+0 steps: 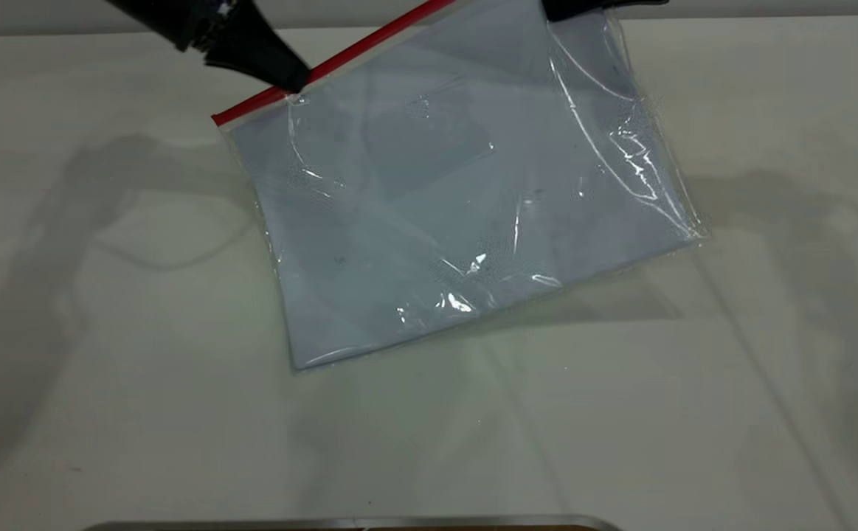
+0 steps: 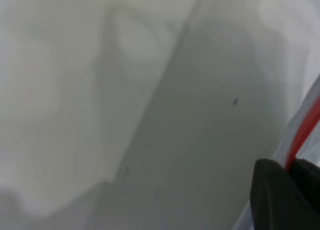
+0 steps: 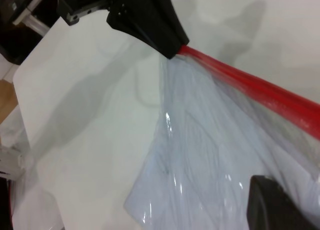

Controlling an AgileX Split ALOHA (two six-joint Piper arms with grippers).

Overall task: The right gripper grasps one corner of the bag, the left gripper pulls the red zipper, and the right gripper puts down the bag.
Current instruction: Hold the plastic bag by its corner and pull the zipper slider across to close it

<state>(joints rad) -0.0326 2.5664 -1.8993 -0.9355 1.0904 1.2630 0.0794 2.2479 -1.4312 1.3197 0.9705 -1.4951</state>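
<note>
1. While the bag (image 1: 465,199) hangs tilted over the white table (image 1: 104,405) in the exterior view, its lower edge rests on or just above the surface and its red-edged side is raised toward the top of the picture. The left gripper (image 1: 292,80) is clenched on the red zipper (image 1: 340,63), near the strip's lower end and a little in from the bag's free corner. At the top edge, the right gripper (image 1: 569,10) is mostly cut off by the picture; it meets the bag's upper part, and its fingers cannot be made out. Pale blue-white sheets show through the crinkled plastic.

2. Seen from the left wrist view, the left gripper (image 2: 292,165) has its 2 black fingertips (image 2: 272,190) pressed together with the red zipper (image 2: 305,132) running out from between them. Bare table (image 2: 125,115) fills the rest.

3. From the right wrist view, the left gripper (image 3: 172,47) pinches the far end of the red zipper (image 3: 260,92), which runs along the bag's (image 3: 200,165) raised edge. One black finger (image 3: 272,205) of the right gripper shows at the corner of the picture, against the plastic; whether it is clamped cannot be told.
</note>
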